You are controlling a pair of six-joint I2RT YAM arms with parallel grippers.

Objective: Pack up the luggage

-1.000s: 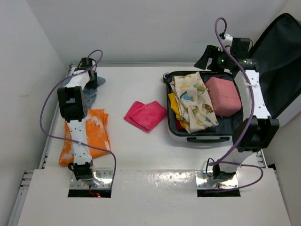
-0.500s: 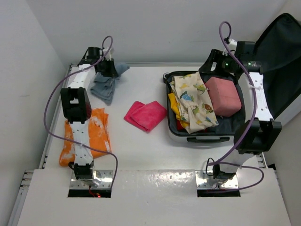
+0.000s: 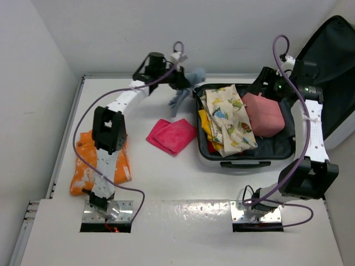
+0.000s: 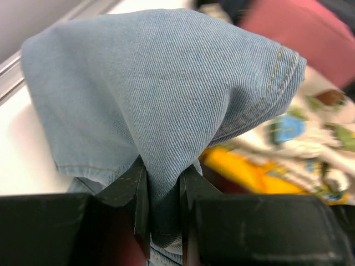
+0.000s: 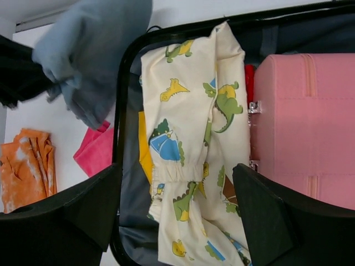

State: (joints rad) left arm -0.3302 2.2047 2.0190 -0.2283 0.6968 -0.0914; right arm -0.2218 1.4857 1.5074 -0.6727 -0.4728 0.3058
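Luggage (image 3: 274, 147) lying open (lid up), left claw (image 4: 163, 183) pinching denim cloth (image 4: 166, 88), right claw (image 5: 177, 183) spread wide

My left arm (image 3: 125, 102) rises from its base at the near left of the counter, bends at a dark elbow, then reaches far forward and to the right, with its wrist held high near the back wall. The left jaws stand almost closed, pinching a fold of blue denim cloth (image 4: 161, 94) that drapes over and below them. My right arm (image 3: 315, 133) climbs from its base at the near right, elbows out to the right, then stretches straight back, its wrist turned in to the left and tilted down. The right jaws stand wide apart with nothing between them, one dark finger (image 5: 61, 216) at each lower corner of the right wrist view
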